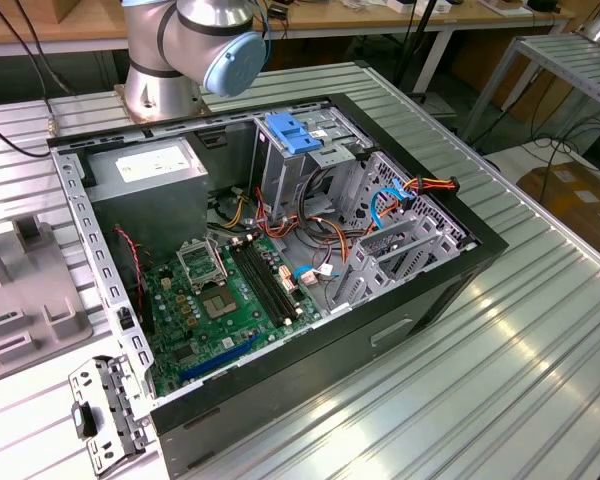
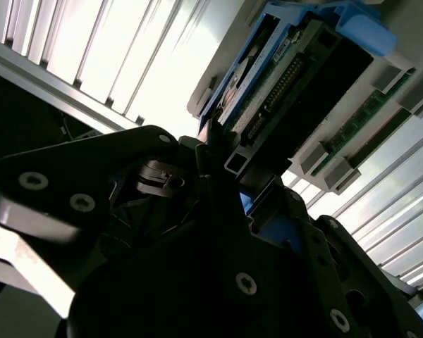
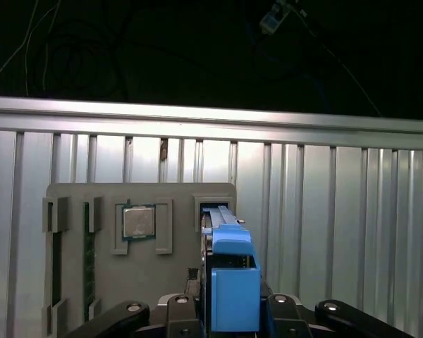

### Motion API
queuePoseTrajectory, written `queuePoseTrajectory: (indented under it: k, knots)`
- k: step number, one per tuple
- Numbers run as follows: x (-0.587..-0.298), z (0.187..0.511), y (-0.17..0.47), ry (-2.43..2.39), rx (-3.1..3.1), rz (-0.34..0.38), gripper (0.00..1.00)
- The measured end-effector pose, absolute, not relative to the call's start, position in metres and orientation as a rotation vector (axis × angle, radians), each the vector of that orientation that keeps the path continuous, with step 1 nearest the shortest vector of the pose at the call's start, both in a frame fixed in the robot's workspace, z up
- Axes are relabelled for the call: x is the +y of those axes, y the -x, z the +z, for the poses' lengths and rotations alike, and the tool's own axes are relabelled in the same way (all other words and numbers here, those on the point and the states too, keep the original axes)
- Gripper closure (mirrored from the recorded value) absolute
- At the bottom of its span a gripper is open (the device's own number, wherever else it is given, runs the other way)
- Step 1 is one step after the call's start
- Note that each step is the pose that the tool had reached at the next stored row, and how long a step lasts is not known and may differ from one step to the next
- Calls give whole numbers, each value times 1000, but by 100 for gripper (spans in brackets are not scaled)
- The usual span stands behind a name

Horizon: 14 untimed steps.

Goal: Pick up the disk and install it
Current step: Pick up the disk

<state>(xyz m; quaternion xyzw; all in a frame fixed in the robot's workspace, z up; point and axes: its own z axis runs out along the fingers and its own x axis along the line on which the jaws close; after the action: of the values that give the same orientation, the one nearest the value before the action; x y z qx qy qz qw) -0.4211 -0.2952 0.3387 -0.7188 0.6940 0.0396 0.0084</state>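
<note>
Tool [image 3: 229, 318]: black, straddling the end of the disk [image 3: 233, 278] that faces it in both wrist views; whether it clamps the disk cannot be told. Disk: blue-railed, standing on edge in a slot of a grey holder [image 3: 77, 204]. Holder: lies on the ribbed metal worktop [image 3: 338, 211] and carries a square processor chip [image 3: 137, 222] near the disk.

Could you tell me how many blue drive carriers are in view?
2. One blue carrier sits atop the drive cage in the exterior view; the other is on the disk standing in the grey tray. Others may be hidden.
</note>
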Motion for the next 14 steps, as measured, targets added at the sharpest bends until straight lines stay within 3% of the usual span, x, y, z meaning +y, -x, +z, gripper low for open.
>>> queuePoseTrajectory:
  k: [14]
  knots:
    - [-295,346,421,2246,2169,124,63]
